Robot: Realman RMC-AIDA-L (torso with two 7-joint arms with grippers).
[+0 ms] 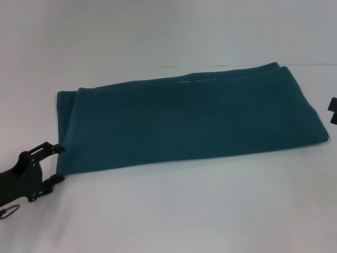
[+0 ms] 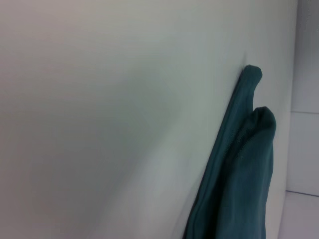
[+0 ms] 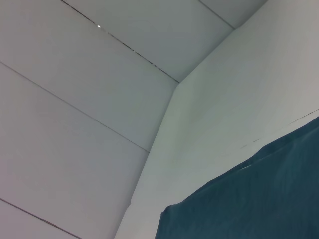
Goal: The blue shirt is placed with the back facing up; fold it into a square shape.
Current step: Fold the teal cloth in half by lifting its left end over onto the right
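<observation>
Left claw [image 1: 59, 164] sits low at the near-left of my head view, black, two fingers spread apart, upper fingertip [image 1: 58, 148] just at the left short edge of the blue shirt [image 1: 189, 118], lower fingertip off the near-left corner on the bench [image 1: 174, 211]; I see no cloth pinched between them, so I log it as open and holding nothing. A small metal hook-shaped part shows below the claw body at the frame edge. Right claw [image 1: 333, 109] shows only as a sliver of black at the right edge of the head view, just beside the shirt's right end; I cannot tell whether its fingers are apart or together. The shirt lies flat in the middle of the bench, folded into a long band that runs left to right, its right end farther from me than its left. Colour is dark teal-blue, surface matte and soft-looking, plain. The left end shows a rounded fold with layers stacked, and along the far edge a second layer edge peeks out, with faint pale marks near the middle of that edge. The left wrist view shows the cloth edge-on: doubled layers with soft, rounded rims, lying on the pale surface. The right wrist view shows one corner of the shirt on the same surface. Bench is white, smooth, uniform.
</observation>
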